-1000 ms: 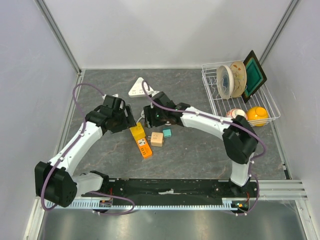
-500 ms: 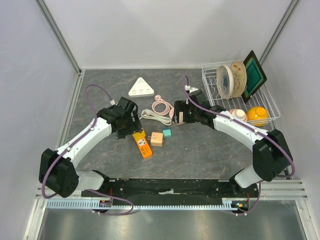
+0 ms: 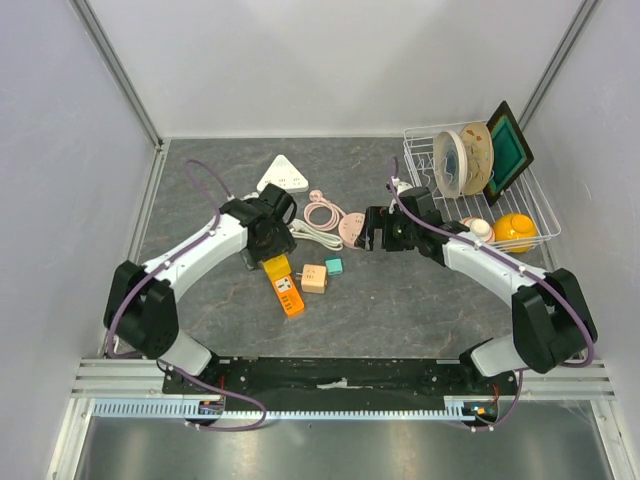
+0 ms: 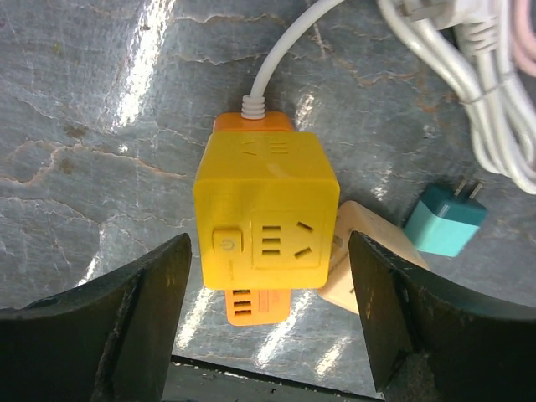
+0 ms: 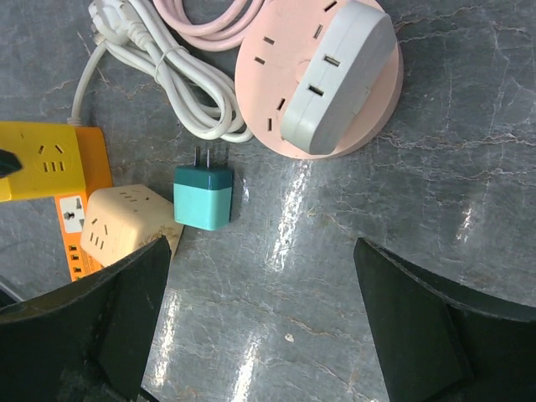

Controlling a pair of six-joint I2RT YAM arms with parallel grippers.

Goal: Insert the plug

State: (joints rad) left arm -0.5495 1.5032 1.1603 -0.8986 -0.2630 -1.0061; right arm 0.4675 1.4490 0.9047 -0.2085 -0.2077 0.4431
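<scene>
Plug (image 5: 202, 196) near yellow socket cube (image 4: 266, 219) looks light, rigid; I'd pinch its flat sides, prongs free; left gripper (image 4: 268, 322), right gripper (image 5: 264, 327) both spread, empty

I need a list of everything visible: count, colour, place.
orange strip: 1, orange, centre-left
yellow socket: 1, yellow, on orange strip
cube adapter: 1, beige, beside strip
teal plug: 1, teal, beside adapter
white cord: 1, white, behind plug
round socket: 1, pink, centre
pink cord: 1, pink, centre
triangular socket: 1, white, far side
dish rack: 1, white, far right
plates: 2, pale, in rack
framed board: 1, green, in rack
ball: 1, orange, in rack
left claw: 1, black, open over yellow socket
right claw: 1, black, open above table
</scene>
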